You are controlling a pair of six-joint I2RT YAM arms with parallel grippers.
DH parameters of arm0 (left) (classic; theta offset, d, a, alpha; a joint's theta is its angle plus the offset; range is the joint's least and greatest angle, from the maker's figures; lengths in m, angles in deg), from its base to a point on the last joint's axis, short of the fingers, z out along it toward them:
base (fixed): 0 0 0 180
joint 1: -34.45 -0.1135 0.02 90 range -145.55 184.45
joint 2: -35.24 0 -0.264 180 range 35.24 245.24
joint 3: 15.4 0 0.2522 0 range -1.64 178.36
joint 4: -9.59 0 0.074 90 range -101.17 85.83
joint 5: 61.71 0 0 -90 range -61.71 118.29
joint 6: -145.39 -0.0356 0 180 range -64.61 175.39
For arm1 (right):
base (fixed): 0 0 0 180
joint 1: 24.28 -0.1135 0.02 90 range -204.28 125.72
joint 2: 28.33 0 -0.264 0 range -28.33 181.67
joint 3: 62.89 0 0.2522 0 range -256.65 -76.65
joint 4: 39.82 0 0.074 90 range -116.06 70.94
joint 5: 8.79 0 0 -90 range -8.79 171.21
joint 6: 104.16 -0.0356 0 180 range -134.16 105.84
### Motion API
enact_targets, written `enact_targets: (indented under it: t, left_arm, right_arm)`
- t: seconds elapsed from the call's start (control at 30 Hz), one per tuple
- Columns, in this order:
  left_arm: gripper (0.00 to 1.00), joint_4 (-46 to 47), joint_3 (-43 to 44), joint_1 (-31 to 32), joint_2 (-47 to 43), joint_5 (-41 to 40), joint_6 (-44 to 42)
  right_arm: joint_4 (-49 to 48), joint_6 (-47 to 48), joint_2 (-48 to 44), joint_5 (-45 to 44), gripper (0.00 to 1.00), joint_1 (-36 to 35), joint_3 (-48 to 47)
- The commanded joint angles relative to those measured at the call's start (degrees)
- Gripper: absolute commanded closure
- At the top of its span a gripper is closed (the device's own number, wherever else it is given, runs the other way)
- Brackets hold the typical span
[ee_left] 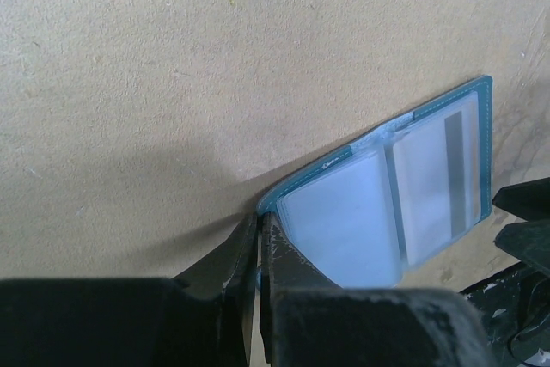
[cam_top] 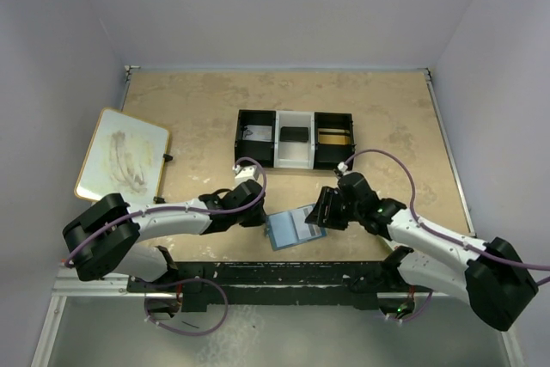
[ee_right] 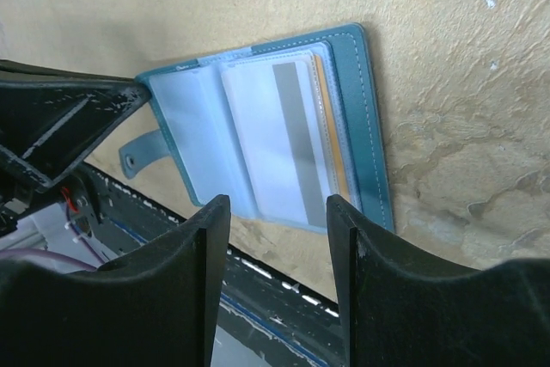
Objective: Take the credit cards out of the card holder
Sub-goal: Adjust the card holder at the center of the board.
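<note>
The left gripper's (ee_left: 258, 234) black fingers fill the bottom of its view. They are pressed together on the left corner of the wallet (ee_left: 361, 212) and hide that corner. The wallet lies open on the table (cam_top: 198, 100) near its front edge, between the arms. The right gripper (ee_right: 277, 212) stands spread at the wallet's near edge, holding nothing. A white card (ee_right: 275, 126) sits in the right pocket, and the gold card (ee_right: 331, 118) shows only as a thin edge behind it.
</note>
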Motion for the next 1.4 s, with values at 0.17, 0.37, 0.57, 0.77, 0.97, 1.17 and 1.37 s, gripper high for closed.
enact_targets:
  t: [0.17,0.37,0.57,0.77,0.97,1.17,1.37]
  left_arm:
    - [1.0,0.63,2.75,0.19,-0.03,-0.3,-0.91]
    - [1.0,0.44,3.25,0.15,0.92,-0.12,-1.02]
    - [1.0,0.47,3.64,0.2,1.52,-0.25,-1.31]
    - [1.0,0.01,4.1,0.2,1.64,-0.42,-1.54]
    - [1.0,-0.55,4.7,0.2,1.81,-0.73,-2.04]
    - [1.0,-0.52,5.06,0.2,2.25,-0.55,-1.92]
    - [1.0,-0.57,5.0,0.2,2.33,-0.38,-1.88]
  right_arm:
    - [-4.55,2.92,6.69,3.04,0.48,-0.22,1.04]
    - [-6.75,2.86,8.23,4.81,0.48,-0.23,2.05]
    - [-14.93,-0.16,4.25,10.37,0.49,-0.23,4.89]
    - [-18.19,-4.16,0.31,11.41,0.5,-0.22,6.16]
    - [-16.8,-5.16,-1.88,11.34,0.52,-0.22,6.59]
    - [-19.5,-6.1,-1.68,12.7,0.53,-0.23,7.99]
    - [-18.66,-6.26,0.64,10.68,0.63,-0.22,7.11]
